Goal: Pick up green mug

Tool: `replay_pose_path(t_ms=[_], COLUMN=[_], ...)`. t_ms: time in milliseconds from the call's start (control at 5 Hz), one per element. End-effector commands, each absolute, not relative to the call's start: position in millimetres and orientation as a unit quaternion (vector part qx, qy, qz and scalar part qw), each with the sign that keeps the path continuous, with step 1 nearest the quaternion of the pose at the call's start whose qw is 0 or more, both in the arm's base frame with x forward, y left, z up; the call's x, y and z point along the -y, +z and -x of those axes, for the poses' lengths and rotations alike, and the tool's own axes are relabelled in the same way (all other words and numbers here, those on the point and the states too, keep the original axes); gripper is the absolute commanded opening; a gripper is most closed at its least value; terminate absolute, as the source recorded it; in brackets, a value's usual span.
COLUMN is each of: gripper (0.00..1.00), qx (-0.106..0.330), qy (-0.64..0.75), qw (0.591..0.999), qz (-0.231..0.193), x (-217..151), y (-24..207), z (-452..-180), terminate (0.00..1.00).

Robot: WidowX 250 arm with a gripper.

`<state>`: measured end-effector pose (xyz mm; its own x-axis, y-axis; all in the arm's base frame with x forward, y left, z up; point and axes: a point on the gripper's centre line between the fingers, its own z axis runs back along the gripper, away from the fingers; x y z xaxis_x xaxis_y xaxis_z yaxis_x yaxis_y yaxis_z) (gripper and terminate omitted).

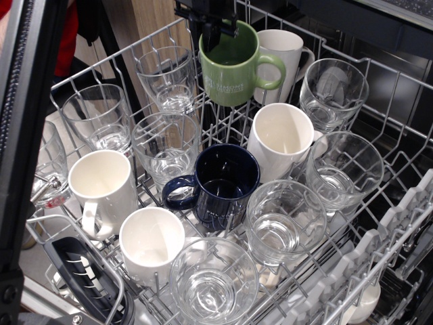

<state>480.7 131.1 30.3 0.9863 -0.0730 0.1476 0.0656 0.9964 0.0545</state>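
- The hand [215, 27] is reaching down from the top edge of the view, its dark fingers pinching the left rim of the green mug [231, 71], one finger dipping inside the mouth.
- The green mug is hanging upright at the back of the dish rack [379, 139], its long axis running nearly vertical, mouth facing up, loop handle pointing right, white lettering facing the camera.
- Whether its base is touching the rack wires is not clear.
- Its handle is overlapping a white mug [283, 51] standing just behind on the right.
- A tall glass [166, 78] is standing just left of it.
- A second white mug [281, 139] and a dark navy mug [220, 184] are sitting nearer the camera.
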Motion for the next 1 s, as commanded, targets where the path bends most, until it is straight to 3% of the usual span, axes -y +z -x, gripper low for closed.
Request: replay_pose_path(t_ms=[0, 600, 800], gripper=[0.0, 0.0, 0.0], qx=[0.101, 0.057, 0.041], qy=[-0.039, -0.041, -0.042], qw=[0.994, 0.996, 0.997], qz=[0.008, 0.052, 0.052], x=[-122.4, -116.5, -117.9], y=[121.7, 183.4, 186.7], z=[-465.3, -410.9, -406.8], terminate=[0.0, 0.0, 1.0])
